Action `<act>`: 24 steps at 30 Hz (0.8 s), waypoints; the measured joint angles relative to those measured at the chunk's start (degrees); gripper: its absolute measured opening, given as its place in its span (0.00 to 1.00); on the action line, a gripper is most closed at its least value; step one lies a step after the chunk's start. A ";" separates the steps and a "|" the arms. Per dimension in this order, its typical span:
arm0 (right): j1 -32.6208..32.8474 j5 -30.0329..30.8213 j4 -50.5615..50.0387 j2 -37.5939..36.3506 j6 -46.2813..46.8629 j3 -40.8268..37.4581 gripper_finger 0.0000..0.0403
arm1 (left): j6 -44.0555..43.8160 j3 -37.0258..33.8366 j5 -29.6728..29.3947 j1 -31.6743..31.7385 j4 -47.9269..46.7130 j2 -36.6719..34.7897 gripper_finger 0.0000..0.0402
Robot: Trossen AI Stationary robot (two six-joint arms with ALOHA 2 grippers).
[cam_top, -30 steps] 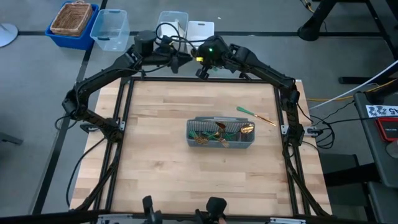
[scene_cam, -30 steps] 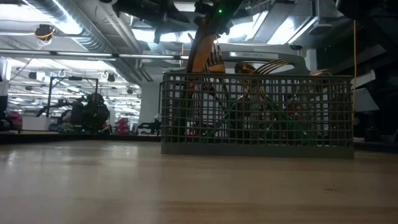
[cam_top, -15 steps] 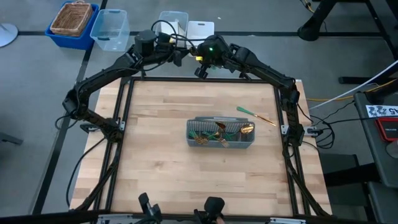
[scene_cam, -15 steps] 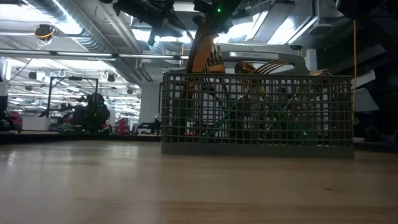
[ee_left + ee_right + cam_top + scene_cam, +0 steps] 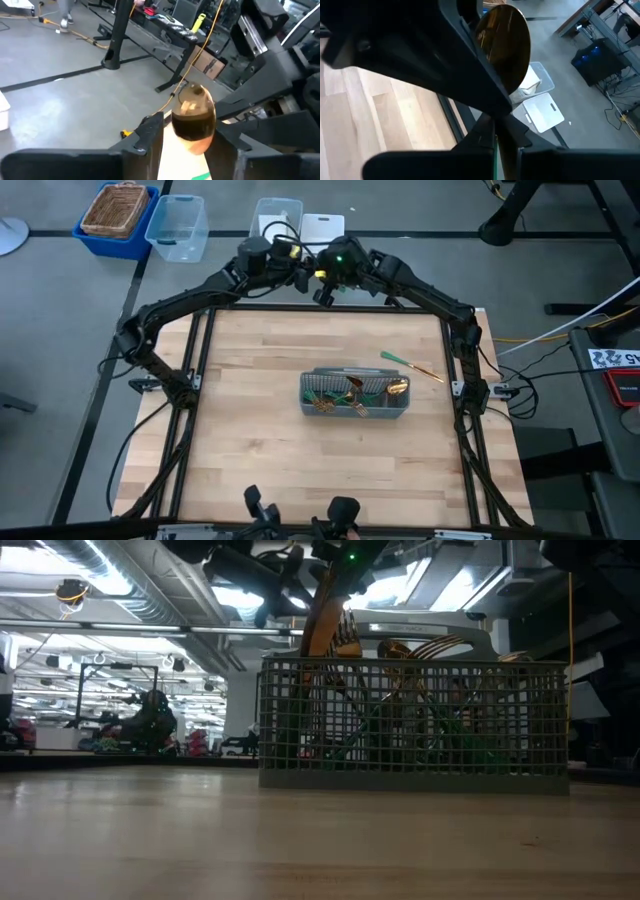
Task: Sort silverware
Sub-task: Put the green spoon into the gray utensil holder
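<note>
Both grippers meet above the table's far edge. My right gripper (image 5: 322, 278) (image 5: 497, 131) is shut on a gold spoon with a teal handle; its bowl (image 5: 502, 45) sticks out past the fingers. My left gripper (image 5: 298, 268) (image 5: 189, 131) is open, its fingers on either side of the same spoon's bowl (image 5: 193, 114). I cannot tell whether they touch it. The grey mesh caddy (image 5: 355, 396) (image 5: 412, 722) stands mid-table with several gold pieces upright in it. One teal-handled piece (image 5: 410, 365) lies flat on the table beyond the caddy's right end. My right gripper pinches the spoon's slim teal handle (image 5: 496, 149) between its two fingers. The spoon runs on along the fingers, bowl outermost, lifted clear above the far edge. My left gripper's finger (image 5: 420, 60) hides much of the spoon in the right wrist view.
Behind the far edge on the floor stand a blue bin with a woven basket (image 5: 118, 215), two clear bins (image 5: 178, 225) (image 5: 278, 215) and a white lid (image 5: 322, 225). Bare wood (image 5: 260, 450) lies around the caddy. A black frame (image 5: 200, 360) runs round the table.
My left gripper has gone along the far edge toward the table's right edge, up to my right gripper and the spoon.
</note>
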 joint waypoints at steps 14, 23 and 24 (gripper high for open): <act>-0.04 0.22 0.35 0.00 0.15 0.02 0.03 | 2.04 -0.02 -0.87 -0.25 1.78 0.43 0.05; -0.04 0.00 0.15 -0.04 -0.13 0.03 0.12 | 4.50 -0.02 -0.70 -0.35 2.56 0.48 0.03; -0.02 -0.02 0.15 -0.04 -0.13 0.04 0.14 | 4.77 -0.02 -0.64 -0.35 2.64 0.48 0.03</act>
